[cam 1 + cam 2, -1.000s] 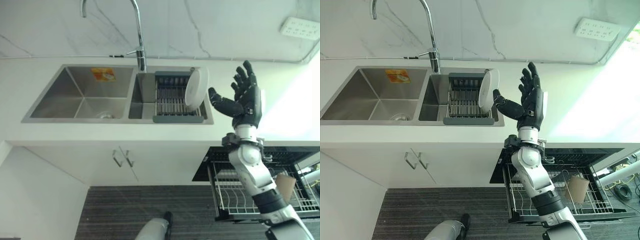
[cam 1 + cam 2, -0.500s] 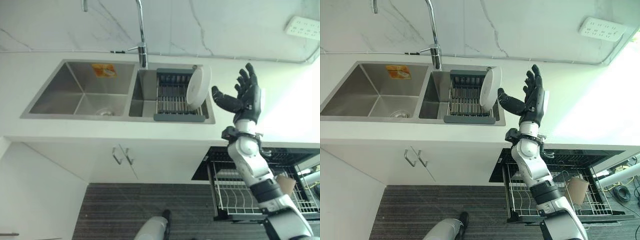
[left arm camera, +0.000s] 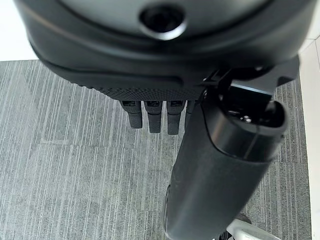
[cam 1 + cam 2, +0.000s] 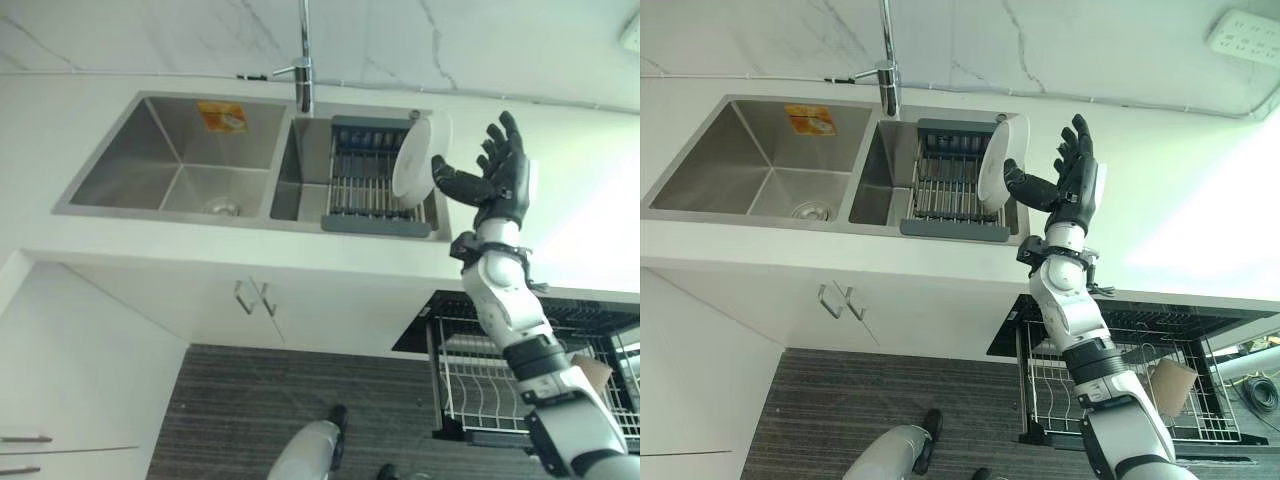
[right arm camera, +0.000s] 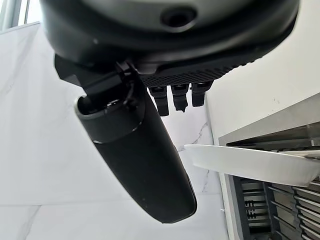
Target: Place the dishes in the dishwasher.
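Across the upper part of the frame, a white bench [image 4: 120, 250] with a marble wall behind. Set into it, upper left to centre, a steel double sink [image 4: 180, 160] with a tap [image 4: 303, 60] over the divider. In the sink's right basin, just above centre, a dark drying rack [image 4: 375, 190]. At lower right, an open dishwasher with its wire basket [image 4: 490, 380] pulled out, well below the bench and well apart from the rack.

Standing on edge at the rack's right end, right of centre near the top, a white plate [image 4: 420, 165], tilted and leaning; not yet lifted. Just beside it on the right, the right hand [image 4: 497, 185], raised with palm toward the plate. Fingers spread and nearly straight, thumb reaching toward the plate's rim; contact between thumb and plate not clear enough to tell. In the right wrist view, the plate's rim [image 5: 250, 162] just past the thumb, fingers [image 5: 172, 97] straight above it, nothing pinched.

In the left wrist view, the left hand [image 3: 155, 95] hanging over grey floor [image 3: 65, 165], fingers straight, holding nothing.

Likely step in hand: closing on the plate's rim. Risks from here:
- Thumb nudging the leaning plate before the fingers close: plate tipping flat onto the rack or sliding off toward the bench.
- Grip on a thin, smooth rim only: slipping on the long way down to the basket, likely breakage on the floor.
- Rim catching on the rack's bars if pulled sideways rather than up.
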### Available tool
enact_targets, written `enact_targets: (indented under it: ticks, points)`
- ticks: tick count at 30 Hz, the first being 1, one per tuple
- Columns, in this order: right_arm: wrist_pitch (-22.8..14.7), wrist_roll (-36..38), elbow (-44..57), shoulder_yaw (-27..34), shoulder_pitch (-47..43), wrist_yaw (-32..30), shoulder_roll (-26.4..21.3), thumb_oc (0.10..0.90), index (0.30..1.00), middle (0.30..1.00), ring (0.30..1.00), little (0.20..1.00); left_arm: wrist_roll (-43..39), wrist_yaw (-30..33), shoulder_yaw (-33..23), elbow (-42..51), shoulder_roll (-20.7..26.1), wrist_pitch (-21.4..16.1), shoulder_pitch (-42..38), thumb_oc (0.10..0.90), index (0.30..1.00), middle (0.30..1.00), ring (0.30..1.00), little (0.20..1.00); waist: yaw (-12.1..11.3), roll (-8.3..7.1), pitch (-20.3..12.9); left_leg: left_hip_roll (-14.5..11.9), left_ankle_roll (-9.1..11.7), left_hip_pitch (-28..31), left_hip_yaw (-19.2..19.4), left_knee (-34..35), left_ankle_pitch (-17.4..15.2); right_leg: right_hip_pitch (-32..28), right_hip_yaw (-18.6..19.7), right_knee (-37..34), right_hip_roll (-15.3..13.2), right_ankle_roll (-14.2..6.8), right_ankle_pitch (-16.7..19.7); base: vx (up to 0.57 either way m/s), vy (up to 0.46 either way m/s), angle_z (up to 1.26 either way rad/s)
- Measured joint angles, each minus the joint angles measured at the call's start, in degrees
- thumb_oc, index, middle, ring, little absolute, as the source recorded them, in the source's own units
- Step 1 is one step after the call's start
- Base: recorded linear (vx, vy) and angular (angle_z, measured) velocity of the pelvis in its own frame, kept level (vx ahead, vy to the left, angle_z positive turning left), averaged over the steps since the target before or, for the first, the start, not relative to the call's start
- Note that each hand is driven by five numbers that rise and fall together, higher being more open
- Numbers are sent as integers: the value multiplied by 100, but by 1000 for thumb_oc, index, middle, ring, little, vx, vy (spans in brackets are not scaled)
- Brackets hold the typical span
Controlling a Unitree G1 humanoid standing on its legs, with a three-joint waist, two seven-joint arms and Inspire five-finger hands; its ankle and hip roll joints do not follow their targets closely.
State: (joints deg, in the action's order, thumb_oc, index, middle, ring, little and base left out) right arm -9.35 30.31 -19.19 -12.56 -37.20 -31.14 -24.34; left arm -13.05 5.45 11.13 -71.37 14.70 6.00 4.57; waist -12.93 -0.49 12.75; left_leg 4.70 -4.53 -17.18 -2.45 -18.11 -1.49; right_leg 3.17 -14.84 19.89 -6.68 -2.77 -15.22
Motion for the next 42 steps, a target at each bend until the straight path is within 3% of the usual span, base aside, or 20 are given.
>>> enact_targets:
  ticks: [2, 12, 19, 22, 40, 41, 42]
  points:
    - [3, 118, -188, 22, -234, 51, -94, 800, 900, 900, 900, 900, 42, 2, 47, 2, 4, -39, -34, 800, 900, 900, 900, 900, -12, 26, 171, 1, 23, -1, -27, -8, 19, -10, -22, 5, 8, 2, 0, -32, -5, 6]
    - [114, 198, -204, 34, -340, 89, -115, 800, 900, 900, 900, 900, 329, 25, 447, 395, 108, -641, -184, 800, 900, 900, 900, 900, -8, 4, 195, 29, 17, -34, -47, -5, 17, 6, -34, -4, -5, 0, 0, -11, -1, 0]
    - [115, 372, -649, 37, -582, 175, -119, 800, 900, 900, 900, 900, 446, 22, 590, 435, 131, -641, -319, 800, 900, 900, 900, 900, -38, -15, 263, 37, 13, -80, -54, -9, 19, 39, -45, -19, -7, -2, 1, -29, 11, 1]
    - [114, 416, -865, 59, -872, 210, -155, 800, 900, 900, 900, 900, 443, 24, 672, 453, 164, -630, -389, 800, 900, 900, 900, 900, -72, 75, 446, 35, 18, -98, -79, -55, 22, 42, -75, 5, -6, -1, 0, -36, 2, 4]
    - [259, 702, -1564, 32, -1479, 327, -232, 800, 900, 900, 900, 900, 398, -122, 709, 622, 256, -761, -447, 800, 900, 900, 900, 900, -159, 89, 593, 51, 37, -263, -147, -61, 38, 146, -165, 11, -4, -1, -1, -22, 6, 2]
    - [314, 706, -1576, 32, -1479, 327, -232, 598, 596, 596, 596, 596, 396, -122, 709, 618, 256, -758, -447, 800, 900, 900, 900, 900, -159, 90, 593, 56, 31, -264, -146, -61, 41, 148, -165, 10, -8, -1, -1, 0, 0, 0]
    - [319, 707, -1578, 32, -1480, 327, -233, 532, 498, 498, 498, 498, 396, -122, 709, 618, 256, -757, -447, 800, 900, 900, 900, 900, -160, 90, 593, 57, 30, -263, -146, -62, 42, 148, -165, 10, -8, -1, -1, 0, 0, 0]
